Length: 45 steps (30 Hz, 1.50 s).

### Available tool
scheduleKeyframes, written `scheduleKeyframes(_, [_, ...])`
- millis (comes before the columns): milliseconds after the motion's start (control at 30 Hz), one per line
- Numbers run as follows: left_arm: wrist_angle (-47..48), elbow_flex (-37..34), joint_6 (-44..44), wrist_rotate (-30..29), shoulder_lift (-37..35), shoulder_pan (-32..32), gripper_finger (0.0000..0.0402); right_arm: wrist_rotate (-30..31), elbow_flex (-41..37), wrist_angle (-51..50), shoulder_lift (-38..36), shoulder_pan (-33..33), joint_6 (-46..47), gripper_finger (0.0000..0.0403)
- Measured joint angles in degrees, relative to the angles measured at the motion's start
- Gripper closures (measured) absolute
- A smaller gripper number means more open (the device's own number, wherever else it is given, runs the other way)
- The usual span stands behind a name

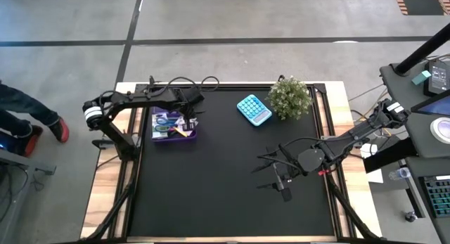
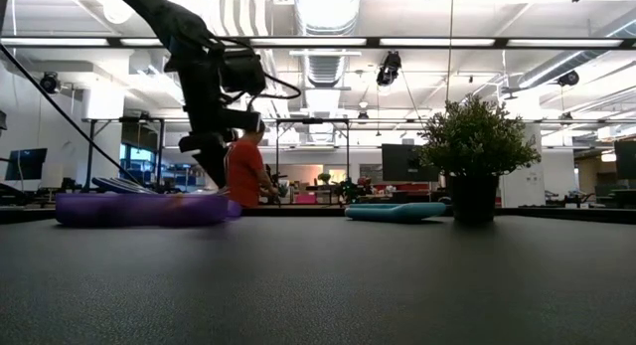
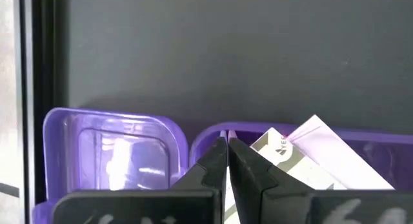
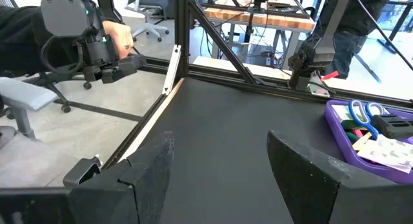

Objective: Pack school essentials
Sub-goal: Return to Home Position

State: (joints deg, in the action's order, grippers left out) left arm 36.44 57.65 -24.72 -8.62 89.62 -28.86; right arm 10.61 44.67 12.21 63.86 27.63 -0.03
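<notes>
Judging by how things lie, the case is still open and the step in hand is the closing of its lid. The left tool (image 3: 228, 146) hangs just above the purple case (image 4: 339, 143), its fingers pressed together with nothing between them. Inside the case lie the green-white pack (image 3: 284, 161), the paper square (image 3: 335, 156) leaning up against it, and the scissors (image 4: 363, 112).

To the right of the case on the desk (image 1: 211, 195) stand a teal calculator (image 1: 254, 109) and the potted plant (image 1: 290, 96). Farther right, well apart from the case, the right tool (image 4: 221, 146) hovers with its fingers spread wide and empty.

The left tool's next move, I judge, calls for a straight lift clear of the case wall and the leaning paper before the lid can close.

The left arm hides part of the case from above. The pens and eraser cannot be told apart, and from desk level the case is only a low purple band.
</notes>
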Motion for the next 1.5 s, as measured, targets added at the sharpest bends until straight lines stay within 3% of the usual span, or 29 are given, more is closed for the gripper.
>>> scheduleKeyframes(367, [1.8,0.0,0.8,1.0,-0.2,1.7,0.0402,0.0,0.0,0.0,0.0,0.0,0.0,0.0165])
scheduleKeyframes(600, [2.6,0.0,6.6,0.9,-2.7,4.7,0.0402,0.0,0.0,-0.1,0.0,0.0,0.0,0.0165])
scheduleKeyframes(800, [1.3,0.0,13.7,-5.6,-8.0,11.6,0.0402,0.0,0.0,-0.6,0.0,0.0,0.0,0.0165])
scheduleKeyframes(1100, [-19.9,-8.5,15.6,-13.9,-15.1,26.8,0.0402,0.0,0.0,-1.3,0.0,-0.1,0.0,0.0165])
scheduleKeyframes(1267, [-20.5,-15.2,26.6,-22.2,-16.4,24.4,0.0402,0.0,0.0,-1.2,0.0,-0.1,0.0,0.0165])
scheduleKeyframes(1367, [-21.5,-19.9,36.1,-22.7,-16.5,21.0,0.0402,0.0,0.0,-0.8,0.0,-0.1,0.2,0.0165])
scheduleKeyframes(1500, [-25.1,-24.9,37.9,-22.5,-15.8,18.1,0.0402,0.0,0.0,-0.9,0.0,-0.1,0.3,0.0165])
